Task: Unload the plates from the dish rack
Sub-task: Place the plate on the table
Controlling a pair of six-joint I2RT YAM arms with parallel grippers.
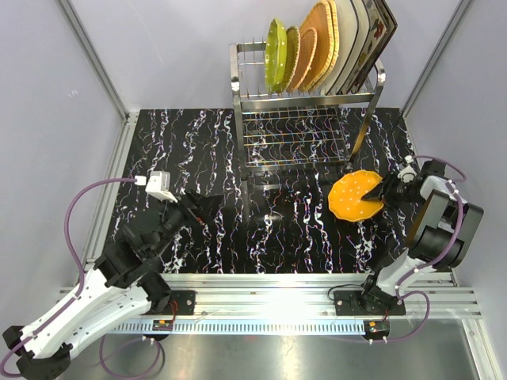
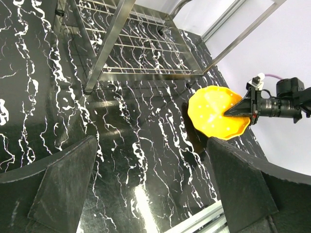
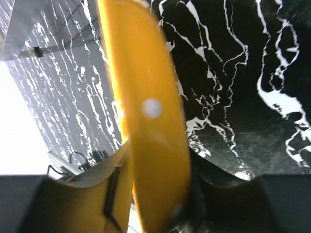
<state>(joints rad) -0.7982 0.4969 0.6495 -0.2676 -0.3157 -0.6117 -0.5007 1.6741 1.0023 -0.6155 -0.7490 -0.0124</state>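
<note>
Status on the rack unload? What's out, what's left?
Done: one orange dotted plate is out of the dish rack; no plate lies free on the table yet. In hand: the right gripper holds that plate by its rim, tilted low over the table, in front of the rack's right end. Left: the lime-green plate, orange woven plates, cream plates and flower-patterned plate stand in the top prongs. The left gripper is open and empty.

Gleaming as polished steel wire and tubing across the dish rack [image 1: 301,99]. Shining smooth and glossy on the orange dotted plate [image 1: 354,196] and the lime-green plate [image 1: 275,51], looking rough and woven on the orange basket-weave plates [image 1: 319,36]. Reflecting light off the glossy, marble-patterned black table [image 1: 198,142].
</note>
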